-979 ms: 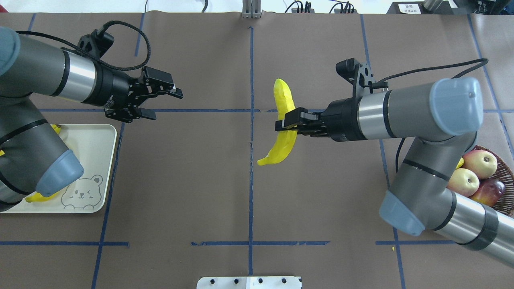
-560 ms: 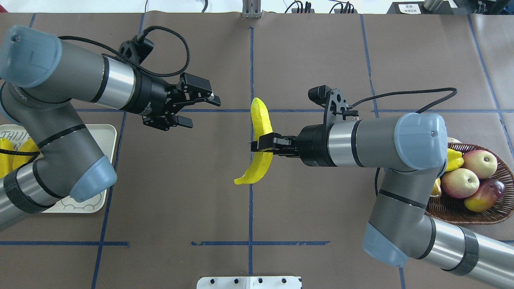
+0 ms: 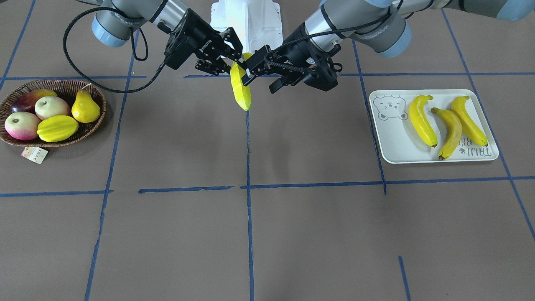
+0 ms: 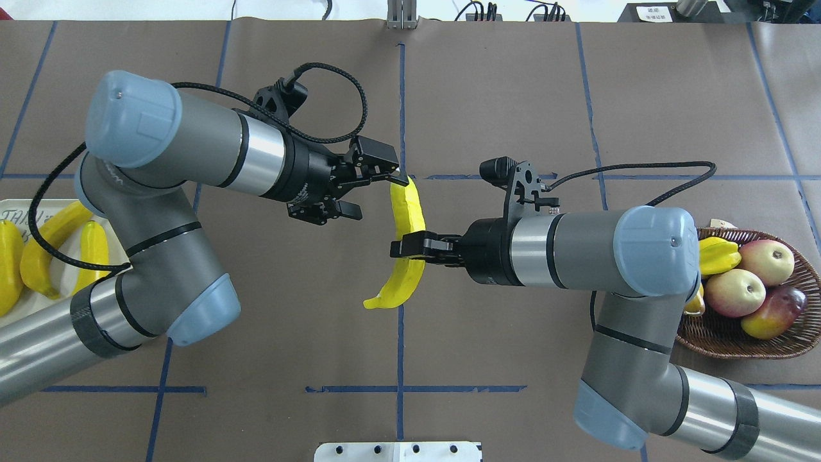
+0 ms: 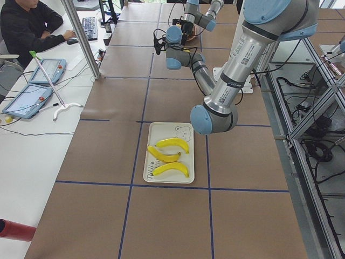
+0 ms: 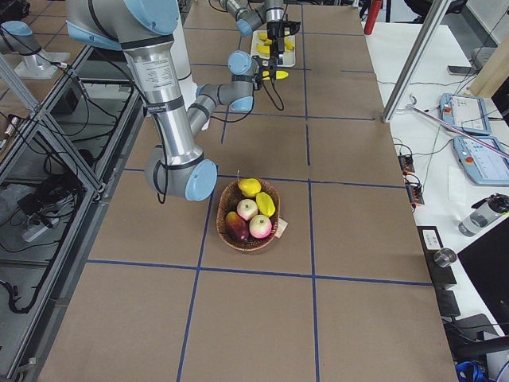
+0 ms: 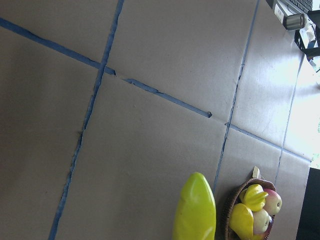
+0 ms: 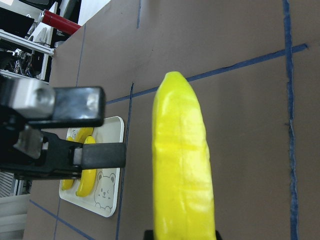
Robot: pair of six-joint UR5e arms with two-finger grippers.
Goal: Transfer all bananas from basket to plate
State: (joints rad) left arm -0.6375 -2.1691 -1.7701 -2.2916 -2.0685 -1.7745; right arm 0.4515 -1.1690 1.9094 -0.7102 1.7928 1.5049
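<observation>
Over the surface [image 4: 513,398] centre, handover risk: right fingers [image 4: 408,247] are clamped on the banana [image 4: 409,212] mid-body, holding it clear of the surface; left fingers [image 4: 346,211] are spread wide and hold nothing; the upper one sits at the banana's top end, contact unclear; if the right lets go before the left has a grip, the banana likely drops; closing on the tapered tip could slip or lever it loose; three bananas [image 3: 422,121] lie on the plate [image 3: 393,146]; the basket [image 4: 737,340] shows none.

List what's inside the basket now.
In the basket: a pear, a starfruit, an apple, another apple, a dark red fruit. Nothing else shows; anything beneath the fruit is covered.
</observation>
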